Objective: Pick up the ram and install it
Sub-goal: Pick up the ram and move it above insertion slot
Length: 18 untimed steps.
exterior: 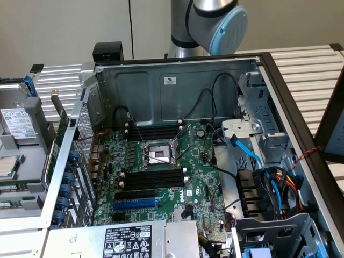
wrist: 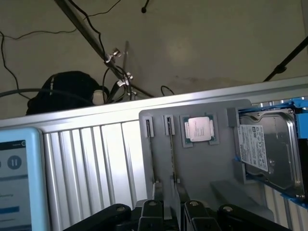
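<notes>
Two thin ram sticks stand on edge in the slots of a grey parts tray (wrist: 202,163), one ram (wrist: 149,151) beside the other (wrist: 172,154). My gripper (wrist: 172,211) hangs over the near end of these sticks, its black linkage straddling the line of the second one. In the exterior view the open computer case shows the motherboard (exterior: 196,161) with long black empty memory slots (exterior: 150,180) on both sides of the CPU socket (exterior: 158,156). A blue slot (exterior: 137,205) lies in front of them. The arm's grey and blue joint (exterior: 215,21) rises behind the case.
The tray also holds a CPU (wrist: 198,129) and a hard drive (wrist: 264,149); it sits at the exterior view's left (exterior: 21,161). Cables (exterior: 269,177) and drive cages fill the case's right side. A screen (wrist: 17,178) stands beside the tray. Ribbed metal tabletop (wrist: 96,163) surrounds it.
</notes>
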Each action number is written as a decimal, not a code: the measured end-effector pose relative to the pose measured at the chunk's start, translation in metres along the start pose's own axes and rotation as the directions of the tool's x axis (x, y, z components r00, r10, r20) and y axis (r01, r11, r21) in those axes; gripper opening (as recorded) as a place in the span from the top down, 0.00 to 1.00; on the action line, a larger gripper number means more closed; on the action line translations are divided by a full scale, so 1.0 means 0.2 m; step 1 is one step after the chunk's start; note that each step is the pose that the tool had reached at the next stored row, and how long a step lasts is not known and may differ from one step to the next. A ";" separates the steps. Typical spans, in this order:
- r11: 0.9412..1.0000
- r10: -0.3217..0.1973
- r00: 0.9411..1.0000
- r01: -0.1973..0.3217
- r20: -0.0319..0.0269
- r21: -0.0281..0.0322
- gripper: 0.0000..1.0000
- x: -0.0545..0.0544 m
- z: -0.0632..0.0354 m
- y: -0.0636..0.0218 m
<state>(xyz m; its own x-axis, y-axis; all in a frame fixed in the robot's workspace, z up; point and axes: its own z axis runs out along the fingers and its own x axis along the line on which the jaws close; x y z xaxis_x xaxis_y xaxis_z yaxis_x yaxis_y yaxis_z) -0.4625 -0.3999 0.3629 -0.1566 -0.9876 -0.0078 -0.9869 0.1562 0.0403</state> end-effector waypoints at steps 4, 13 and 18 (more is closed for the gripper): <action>1.000 0.000 1.000 0.000 0.000 0.000 0.76 0.01 0.034 -0.003; 1.000 0.000 1.000 0.000 0.000 0.000 0.76 0.01 0.117 -0.007; 1.000 0.000 1.000 0.000 -0.001 0.000 0.76 0.02 0.161 -0.009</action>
<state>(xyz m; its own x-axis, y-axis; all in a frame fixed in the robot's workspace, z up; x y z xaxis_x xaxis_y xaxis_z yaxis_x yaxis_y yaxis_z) -0.4625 -0.4028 0.3306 -0.1566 -0.9876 -0.0070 -0.9869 0.1562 0.0401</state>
